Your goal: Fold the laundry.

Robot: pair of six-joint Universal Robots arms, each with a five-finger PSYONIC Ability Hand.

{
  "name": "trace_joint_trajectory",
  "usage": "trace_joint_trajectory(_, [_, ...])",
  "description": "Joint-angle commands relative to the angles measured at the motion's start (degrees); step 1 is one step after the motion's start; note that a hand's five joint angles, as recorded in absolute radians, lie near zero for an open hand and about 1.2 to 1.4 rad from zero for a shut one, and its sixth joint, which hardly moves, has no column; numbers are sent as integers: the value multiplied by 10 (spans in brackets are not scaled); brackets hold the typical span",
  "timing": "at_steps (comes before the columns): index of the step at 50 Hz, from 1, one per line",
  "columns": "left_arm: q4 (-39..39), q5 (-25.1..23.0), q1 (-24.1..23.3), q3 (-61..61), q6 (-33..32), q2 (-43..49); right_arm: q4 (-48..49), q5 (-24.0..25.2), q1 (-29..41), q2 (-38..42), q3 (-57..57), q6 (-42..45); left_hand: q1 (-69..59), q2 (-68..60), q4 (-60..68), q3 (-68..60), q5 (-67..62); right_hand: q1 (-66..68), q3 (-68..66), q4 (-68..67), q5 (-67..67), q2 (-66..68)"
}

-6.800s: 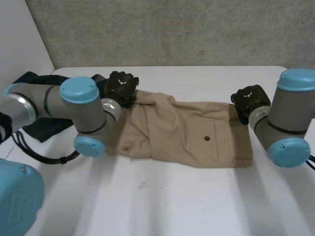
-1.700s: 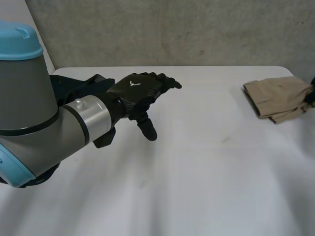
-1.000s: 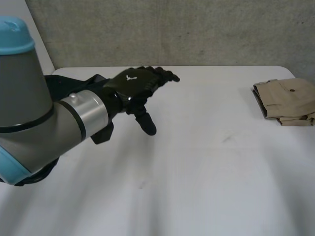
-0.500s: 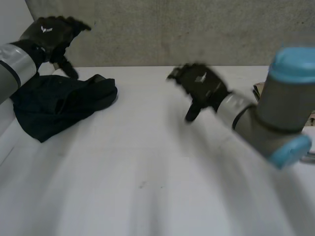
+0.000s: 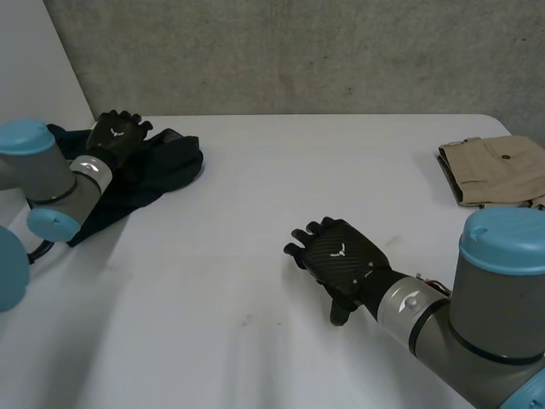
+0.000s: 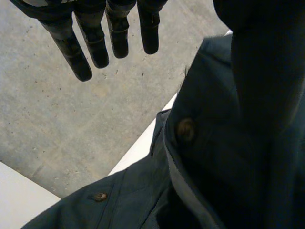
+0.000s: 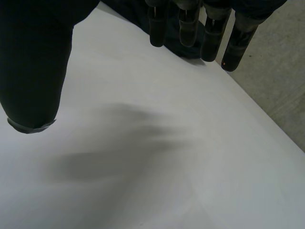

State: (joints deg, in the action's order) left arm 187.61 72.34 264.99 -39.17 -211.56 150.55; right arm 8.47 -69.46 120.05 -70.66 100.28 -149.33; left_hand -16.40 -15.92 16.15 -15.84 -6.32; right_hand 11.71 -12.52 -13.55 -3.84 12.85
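Far L on the table (image 5: 255,366), my left hand (image 5: 119,136) sits over the dark garment (image 5: 174,162), a crumpled heap at the far-left corner. Its long axis runs roughly from the near-left edge toward the far middle. In the L wrist view the fingers (image 6: 97,45) are straight and a bit spread, nothing in them, with the cloth and a button (image 6: 185,130) under the palm. I can't tell whether the palm actually touches the cloth, prob just above it. Mid-table, my right hand (image 5: 339,260) hovers over bare surface, relaxed and spread, holding nothing. The heap lies well apart from it, beyond its fingertips (image 7: 189,26) and off toward the L arm's side. So the L hand is clearly the nearer one for the next pick, and the R would have to cross only a small part of the table to share the spread. Far R, the khaki shorts (image 5: 498,170) lie folded near the far-right corner, apart from both hands. Vs 0.5 s ago, the L hand has dropped from up in the air onto the heap, and the R hand has come lower and nearer me.
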Motion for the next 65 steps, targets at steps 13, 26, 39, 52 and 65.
trace_joint_trajectory(13, [17, 46, -34, 34, 11, 13, 23, -4, -53, -14, 29, -3, -636, -641, 638, -642, -637, -17, 25, 36, 38, -28])
trace_joint_trajectory(26, [139, 11, -232, -338, 134, -299, 29, -59, -159, -63, -24, -53, -636, -641, 638, -642, -637, -17, 25, 36, 38, -28])
trace_joint_trajectory(39, [129, -32, -452, -421, 179, -293, 30, -59, -232, -75, -54, -71, 44, 39, -41, 38, 43, -17, 25, 36, 38, -28])
trace_joint_trajectory(52, [87, 118, -341, -409, 176, -390, 20, -50, -224, -77, -53, -68, 47, 42, -44, 41, 46, -17, 25, 36, 38, -28])
trace_joint_trajectory(65, [9, 89, -124, -430, 171, -407, -120, -29, -71, -91, -97, -76, 43, 39, -41, 38, 43, -17, 25, 36, 38, -28])
